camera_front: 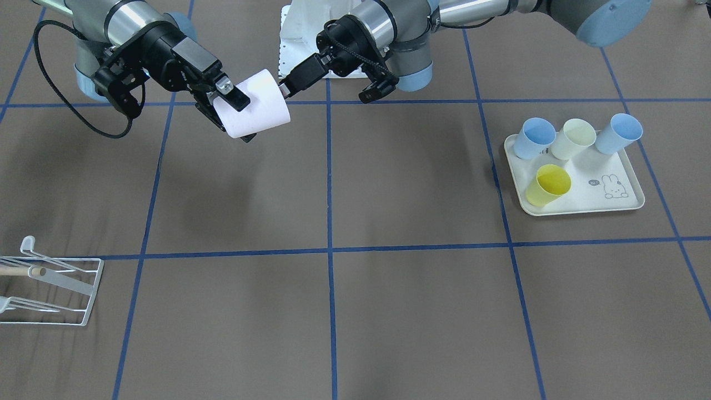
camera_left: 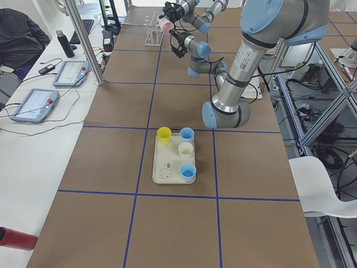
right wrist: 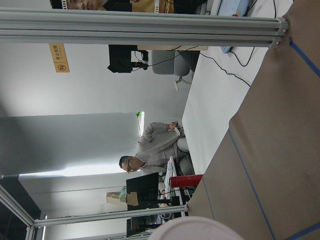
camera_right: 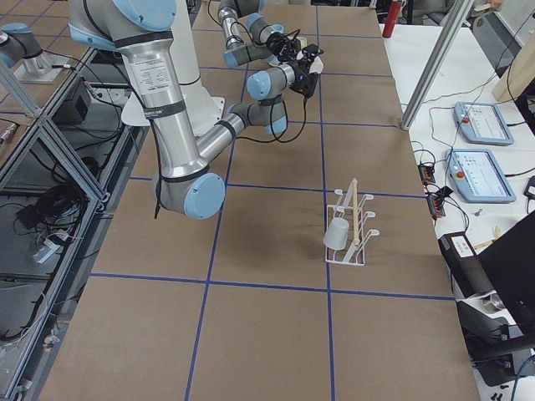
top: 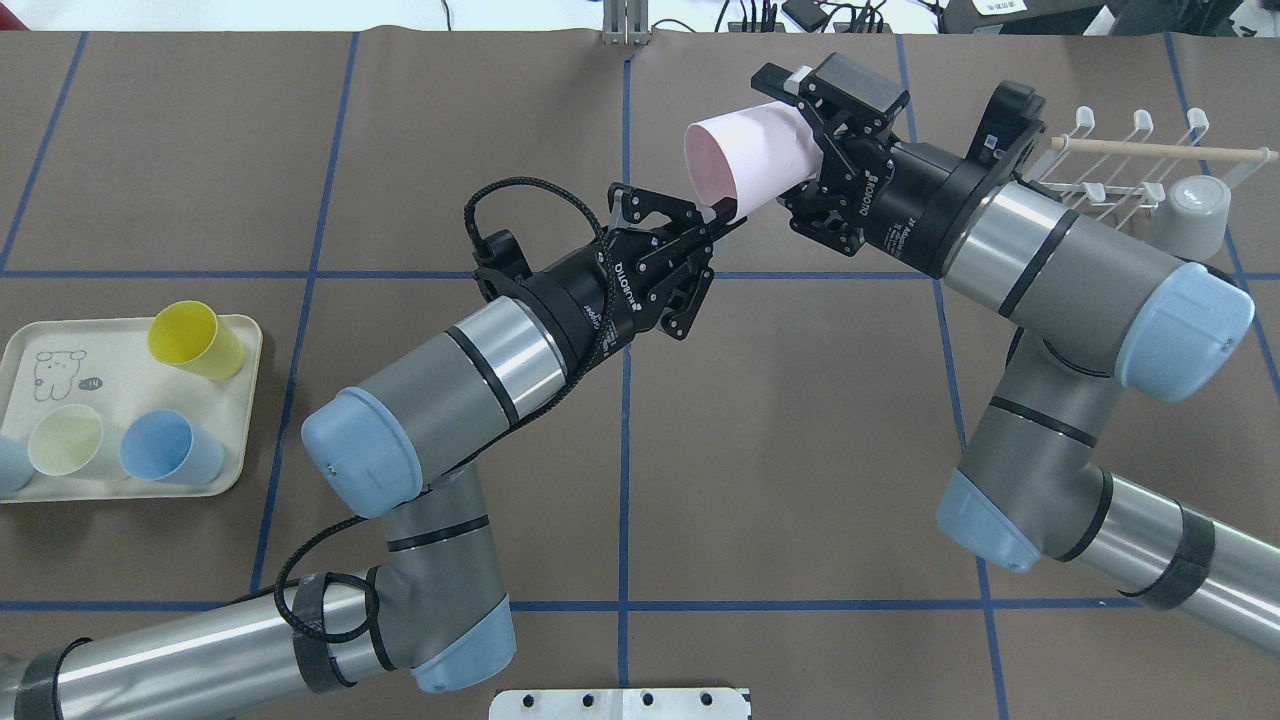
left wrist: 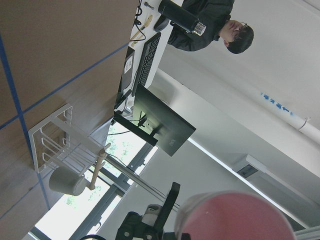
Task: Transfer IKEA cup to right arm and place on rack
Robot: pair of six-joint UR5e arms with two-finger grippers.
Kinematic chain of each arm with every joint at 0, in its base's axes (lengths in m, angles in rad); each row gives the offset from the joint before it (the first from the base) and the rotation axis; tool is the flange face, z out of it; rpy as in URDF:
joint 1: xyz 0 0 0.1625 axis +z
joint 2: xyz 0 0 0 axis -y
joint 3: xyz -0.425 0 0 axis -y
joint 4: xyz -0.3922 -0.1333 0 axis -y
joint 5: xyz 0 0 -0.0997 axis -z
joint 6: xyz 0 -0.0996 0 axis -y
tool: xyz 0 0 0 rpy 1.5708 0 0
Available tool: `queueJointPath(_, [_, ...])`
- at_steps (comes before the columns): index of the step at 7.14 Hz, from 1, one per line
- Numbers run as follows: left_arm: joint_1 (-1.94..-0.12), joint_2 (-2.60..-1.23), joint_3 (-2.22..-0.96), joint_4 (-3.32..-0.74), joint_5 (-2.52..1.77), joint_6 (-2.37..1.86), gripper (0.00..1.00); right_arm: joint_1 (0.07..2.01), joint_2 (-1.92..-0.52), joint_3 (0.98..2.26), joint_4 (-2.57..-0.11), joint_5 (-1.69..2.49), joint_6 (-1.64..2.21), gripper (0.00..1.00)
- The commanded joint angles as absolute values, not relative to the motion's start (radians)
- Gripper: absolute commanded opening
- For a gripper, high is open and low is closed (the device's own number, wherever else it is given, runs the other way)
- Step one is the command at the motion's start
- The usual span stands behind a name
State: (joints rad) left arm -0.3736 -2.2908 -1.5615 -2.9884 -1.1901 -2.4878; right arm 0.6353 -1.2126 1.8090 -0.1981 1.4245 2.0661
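White "ROBOTIQ" lettering marks the black left pincer [top: 705,265] and the black right pincer [top: 786,146]. The yellow rectangular sign [right wrist: 59,57] bears Chinese characters and a round symbol.

A grey cup [top: 1197,215] occupies one end of the rack [top: 1150,148], its other prongs standing free.

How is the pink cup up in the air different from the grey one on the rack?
The pink cup is off the table, held between the fingers of the left gripper. The grey cup hangs on the rack with nothing gripping it. The pink cup lies on its side with its mouth facing sideways, while the grey cup is turned bottom-up. Both are plain, tapered cups without handles.
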Motion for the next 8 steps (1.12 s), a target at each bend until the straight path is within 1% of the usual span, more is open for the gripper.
queueJointPath(1, [-0.374,-2.29,-1.566,-2.996,-1.198,-2.487,0.18,0.637,-1.213,1.809,-0.198,1.422,2.065,0.0])
queueJointPath(2, [-0.374,-2.29,-1.565,-2.993,-1.201,-2.484,0.99,0.64,-1.215,1.809,-0.198,1.422,2.063,0.0])
queueJointPath(6, [-0.38,-2.289,-1.572,-3.002,-1.203,-2.418,1.0,0.698,-1.215,1.806,-0.202,1.424,2.004,0.0])
queueJointPath(8, [-0.397,-2.289,-1.577,-3.0,-1.204,-2.367,1.0,0.765,-1.224,1.758,-0.219,1.428,1.962,0.0])
